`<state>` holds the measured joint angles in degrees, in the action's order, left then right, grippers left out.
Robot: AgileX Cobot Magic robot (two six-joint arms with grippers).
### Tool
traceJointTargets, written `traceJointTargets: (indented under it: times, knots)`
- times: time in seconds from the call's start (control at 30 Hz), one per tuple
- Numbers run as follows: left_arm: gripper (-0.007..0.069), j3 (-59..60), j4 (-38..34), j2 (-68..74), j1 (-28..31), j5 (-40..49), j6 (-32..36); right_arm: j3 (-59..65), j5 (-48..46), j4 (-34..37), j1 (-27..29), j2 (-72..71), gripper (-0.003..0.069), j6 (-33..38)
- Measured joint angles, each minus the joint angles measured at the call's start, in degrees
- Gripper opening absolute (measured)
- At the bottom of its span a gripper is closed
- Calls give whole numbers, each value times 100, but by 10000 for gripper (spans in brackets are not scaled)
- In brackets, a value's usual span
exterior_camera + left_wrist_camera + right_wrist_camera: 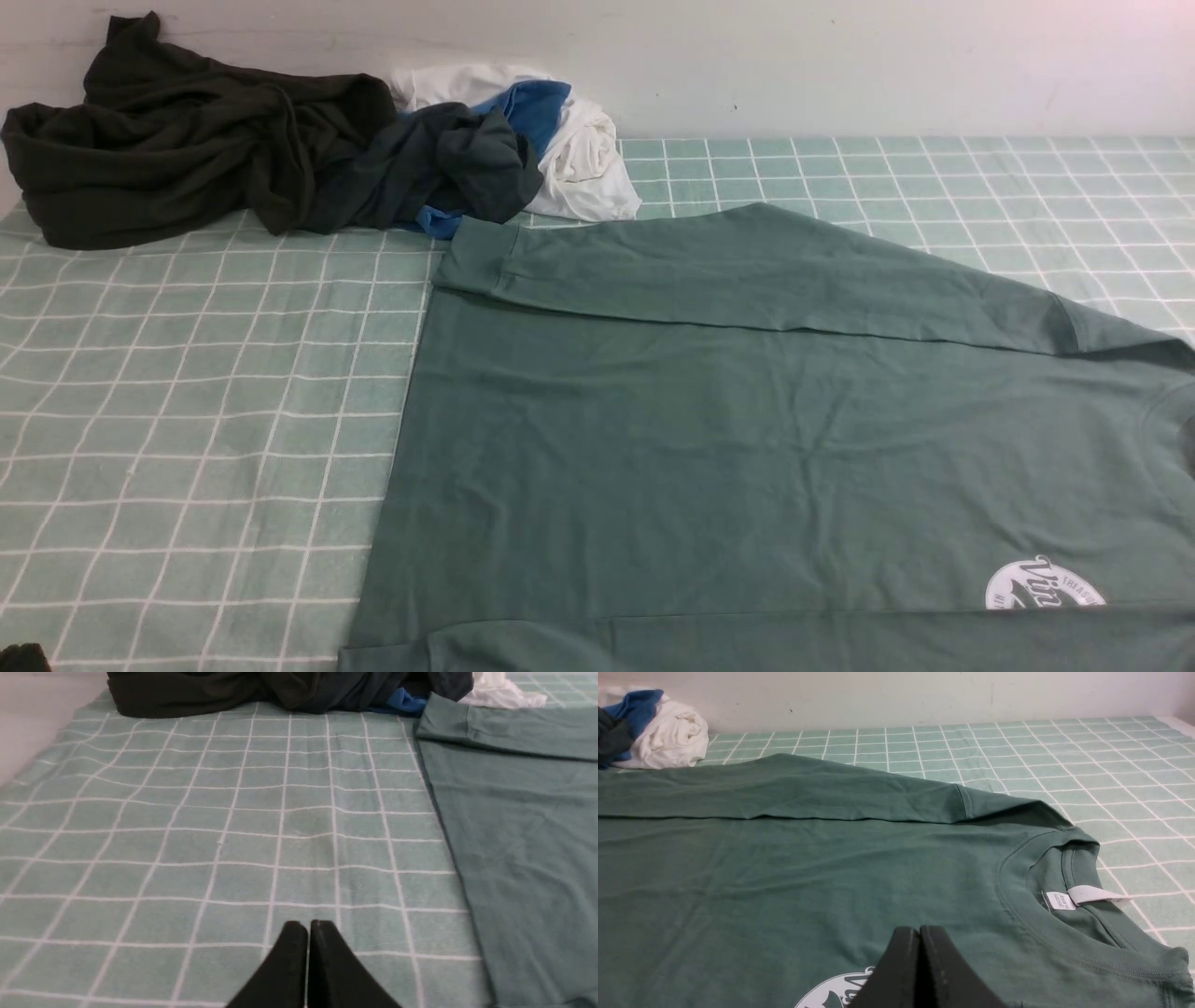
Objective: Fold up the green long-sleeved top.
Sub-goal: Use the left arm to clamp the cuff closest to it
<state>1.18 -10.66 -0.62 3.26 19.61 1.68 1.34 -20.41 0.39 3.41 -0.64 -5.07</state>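
Observation:
The green long-sleeved top (747,448) lies spread flat on the checked cloth, its collar to the right. One sleeve (747,271) is folded across the far side, with its cuff (476,252) at the left. A round white logo (1044,586) shows near the front right. My left gripper (308,924) is shut and empty over bare checked cloth, apart from the top's hem edge (514,835). My right gripper (919,928) is shut and empty above the top's chest (831,882), between the logo (836,989) and the collar (1045,933) with its white label (1083,895). Neither gripper shows clearly in the front view.
A heap of clothes sits at the back left against the wall: an olive-black garment (187,140), a dark grey one (439,168), a blue piece (532,107) and a white one (588,159). The green-and-white checked cloth (187,420) covers the whole table.

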Motion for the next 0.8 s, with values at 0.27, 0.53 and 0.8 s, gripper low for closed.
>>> traceJointTargets:
  times: [0.27,0.53,0.8]
  knots:
    - [-4,50,-3545,0,0,11,-1500,0,-41,2332,0,0,-14,-1719]
    - [-4,50,-4730,0,0,-70,-1479,1,-44,3867,0,0,-14,-2360]
    - [-4,-685,-4747,29,0,508,902,-88,-147,3771,0,0,-14,-1203]
